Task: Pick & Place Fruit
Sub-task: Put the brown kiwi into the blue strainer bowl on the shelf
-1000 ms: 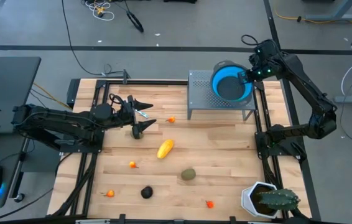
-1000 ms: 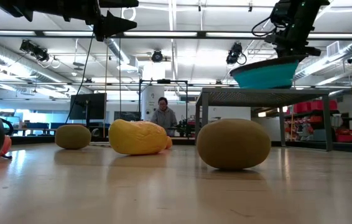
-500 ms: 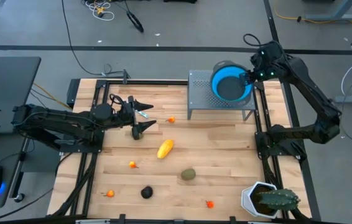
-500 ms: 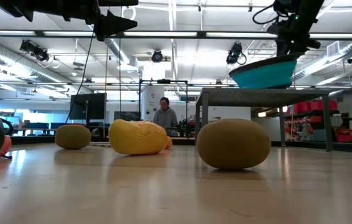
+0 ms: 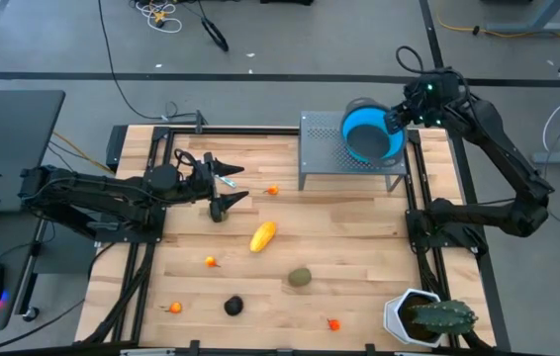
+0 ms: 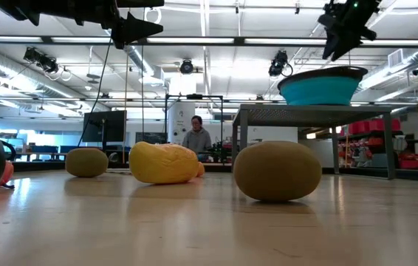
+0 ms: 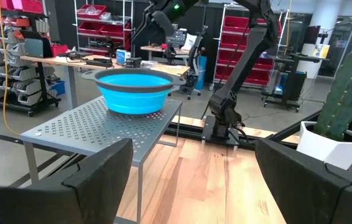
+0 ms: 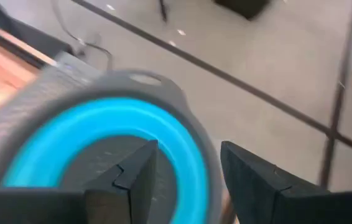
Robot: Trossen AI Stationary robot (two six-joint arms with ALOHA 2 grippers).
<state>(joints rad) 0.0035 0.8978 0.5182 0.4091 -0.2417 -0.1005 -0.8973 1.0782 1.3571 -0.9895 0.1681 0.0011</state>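
Fruit lies scattered on the wooden bench [image 5: 359, 247]: a yellow piece [image 5: 262, 235] mid-bench, an olive oval [image 5: 300, 277] and a black round one [image 5: 233, 306] nearer the front. Right claw [image 5: 399, 117] hovers spread just above the blue bowl [image 5: 371, 133] on the grey rack [image 5: 325, 148]. Left claw [image 5: 229, 183] hangs spread and empty above the bench's back left.

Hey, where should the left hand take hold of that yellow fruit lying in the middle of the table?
Probably across its narrow middle, coming straight down from above. The yellow fruit is oblong and lies flat and slanted on the table, so the fingers should close across its short width. Nothing lies close beside it. The left hand hangs nearby, fingers open.
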